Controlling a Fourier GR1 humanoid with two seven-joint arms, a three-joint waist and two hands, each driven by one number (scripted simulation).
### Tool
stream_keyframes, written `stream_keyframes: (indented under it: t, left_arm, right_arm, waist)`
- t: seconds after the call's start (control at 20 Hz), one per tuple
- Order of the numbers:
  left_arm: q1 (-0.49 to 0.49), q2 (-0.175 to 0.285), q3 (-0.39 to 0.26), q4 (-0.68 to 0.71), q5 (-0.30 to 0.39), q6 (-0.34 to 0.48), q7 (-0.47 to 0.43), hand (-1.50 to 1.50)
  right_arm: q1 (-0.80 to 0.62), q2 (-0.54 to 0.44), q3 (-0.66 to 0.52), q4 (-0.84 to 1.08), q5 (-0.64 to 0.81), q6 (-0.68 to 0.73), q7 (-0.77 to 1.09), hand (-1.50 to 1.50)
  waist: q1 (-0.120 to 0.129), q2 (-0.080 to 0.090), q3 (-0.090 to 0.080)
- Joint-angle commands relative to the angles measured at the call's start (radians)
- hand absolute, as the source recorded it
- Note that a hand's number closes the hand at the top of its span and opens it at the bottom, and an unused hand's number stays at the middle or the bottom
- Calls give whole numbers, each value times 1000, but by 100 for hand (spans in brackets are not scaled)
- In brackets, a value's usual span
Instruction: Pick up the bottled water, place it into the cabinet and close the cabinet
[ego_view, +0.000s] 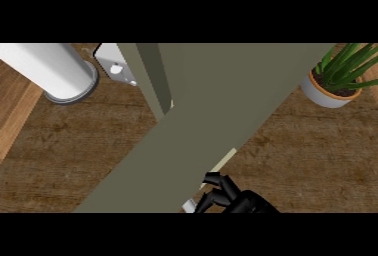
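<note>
The olive cabinet (199, 130) fills the middle of the head view as a wide slanted panel, with its door (156, 75) standing out toward the top. My right hand (235, 197) is at the bottom centre, against the cabinet's lower right edge. Its fingers (214, 186) are curled. Just below them a small pale piece (190, 204) shows, which looks like part of the bottled water; the rest is hidden by the hand and the cabinet. My left hand is out of sight.
A white cylinder on a grey round base (55, 70) stands at the top left. Beside it is a white object with a knob (114, 65). A potted plant (336, 80) stands at the top right. Brown wooden counter (310, 155) lies around the cabinet.
</note>
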Motion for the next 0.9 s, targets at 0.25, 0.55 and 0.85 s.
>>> stream_keyframes:
  t: [0.25, 0.55, 0.85]
  left_arm:
    - [137, 8, 135, -2, 103, -156, -15, -150]
    - [149, -4, 229, 26, 187, -216, -17, -150]
    - [222, -24, 336, 31, 254, -325, -4, -150]
  right_arm:
    - [-417, 46, -129, 235, -280, -150, 3, 150]
    - [-602, 42, -321, 394, -409, -84, 21, 150]
    - [-781, 17, -445, 687, -446, 30, -51, 150]
  waist:
    - [-3, -12, -2]
    - [-31, -12, -2]
    - [-29, -12, -2]
